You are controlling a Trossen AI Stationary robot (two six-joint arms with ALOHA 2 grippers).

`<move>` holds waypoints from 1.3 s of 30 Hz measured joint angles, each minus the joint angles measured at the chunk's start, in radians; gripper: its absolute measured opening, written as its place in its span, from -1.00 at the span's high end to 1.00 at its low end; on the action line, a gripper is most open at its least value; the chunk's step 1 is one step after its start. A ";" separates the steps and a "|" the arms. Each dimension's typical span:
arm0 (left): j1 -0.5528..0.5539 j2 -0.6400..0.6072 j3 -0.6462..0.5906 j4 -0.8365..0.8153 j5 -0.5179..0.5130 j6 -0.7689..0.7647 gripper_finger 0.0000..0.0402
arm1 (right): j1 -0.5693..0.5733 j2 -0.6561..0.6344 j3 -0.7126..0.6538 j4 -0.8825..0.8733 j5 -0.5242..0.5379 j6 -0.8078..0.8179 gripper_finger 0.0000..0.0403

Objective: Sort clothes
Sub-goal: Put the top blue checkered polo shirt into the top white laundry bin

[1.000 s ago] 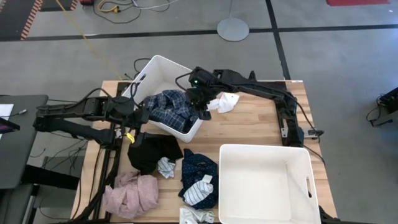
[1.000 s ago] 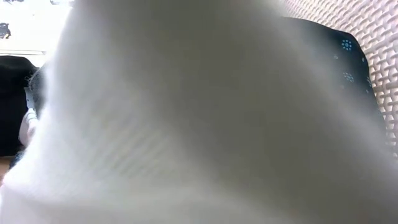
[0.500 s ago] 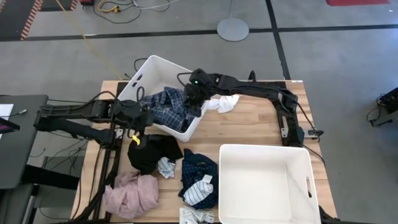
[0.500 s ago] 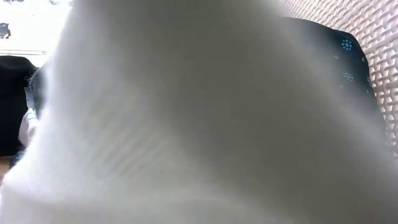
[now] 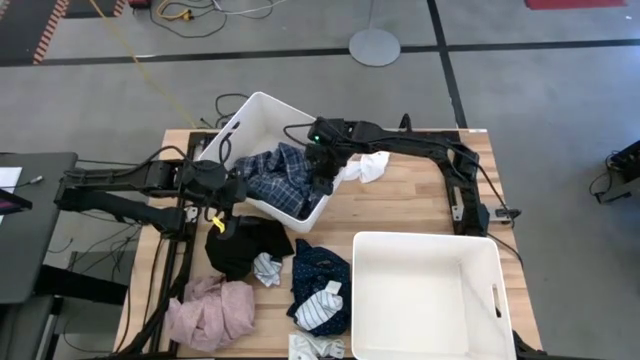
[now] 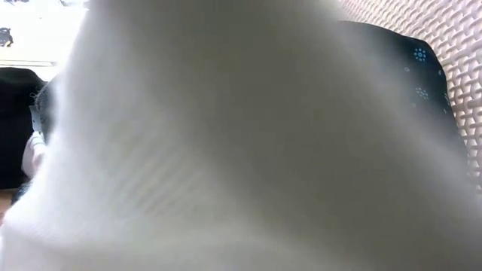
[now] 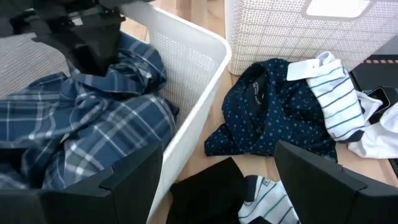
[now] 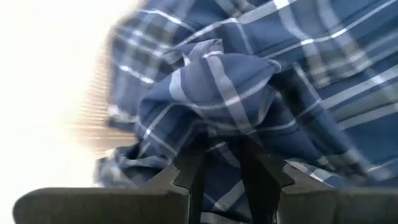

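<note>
Plaid shirt (image 8: pixel 249 106) pinched in right gripper (image 8: pixel 225 163)

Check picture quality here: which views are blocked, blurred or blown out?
Low view: blocked by blurred pale fabric pressed close to the lens; only a sliver of the navy dotted garment shows. Right wrist view: the bin wall is blown out to white; the blue plaid shirt is soft. High and left wrist views are clear.

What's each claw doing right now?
Left claw: open, empty, beside the tilted white bin.
Right claw: closed on the blue plaid shirt inside that bin.
</note>
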 joint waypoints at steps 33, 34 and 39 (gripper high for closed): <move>0.000 0.000 0.000 0.002 0.000 -0.022 -0.52 | -0.039 0.225 0.011 0.252 0.063 0.182 0.42; 0.000 0.000 0.000 -0.004 0.000 -0.024 -0.52 | -0.035 0.220 0.020 0.263 0.069 0.180 0.42; 0.000 0.000 0.000 -0.008 0.000 -0.024 -0.52 | -0.031 0.209 0.104 0.182 0.063 0.172 0.42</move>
